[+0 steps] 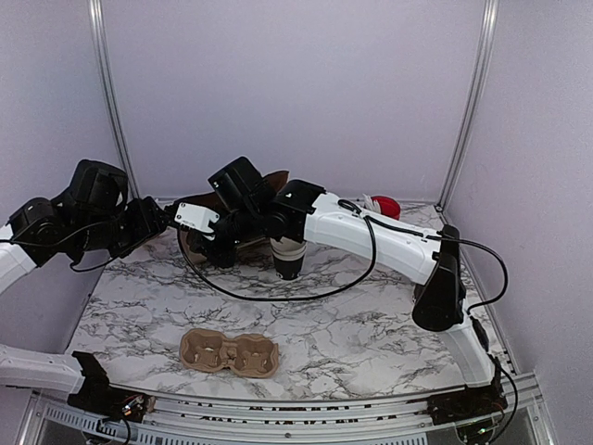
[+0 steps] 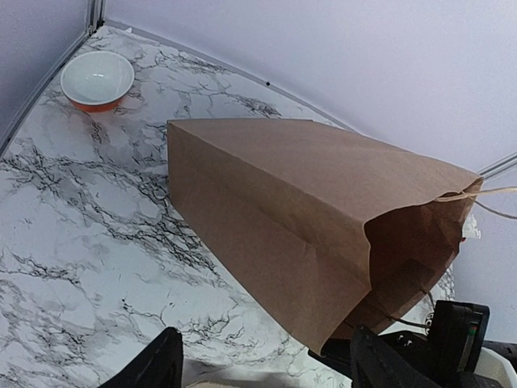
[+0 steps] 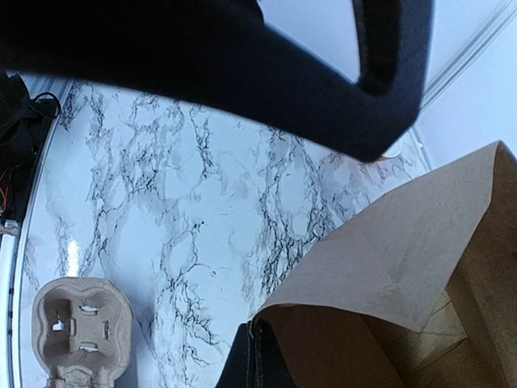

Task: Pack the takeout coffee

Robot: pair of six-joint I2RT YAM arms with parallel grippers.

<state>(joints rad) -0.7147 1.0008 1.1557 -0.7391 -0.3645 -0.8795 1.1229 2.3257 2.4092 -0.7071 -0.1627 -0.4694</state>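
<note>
A brown paper bag (image 2: 291, 202) lies on its side at the back of the table with its mouth open, mostly hidden under the arms in the top view (image 1: 192, 247). My right gripper (image 1: 215, 248) is shut on the rim of the bag's mouth (image 3: 347, 291), its fingers (image 3: 258, 364) pressed together. My left gripper (image 2: 262, 373) is open and empty, hovering just in front of the bag (image 1: 174, 222). A cream cup stacked with a black cup (image 1: 289, 258) stands beside the bag, under the right arm. The small black lid is out of view.
A cardboard cup carrier (image 1: 230, 353) lies near the front edge and also shows in the right wrist view (image 3: 77, 323). A red cup (image 1: 384, 206) stands at the back right. An orange-and-white bowl (image 2: 97, 79) sits in the back left corner. A black cable (image 1: 278, 295) droops over the table.
</note>
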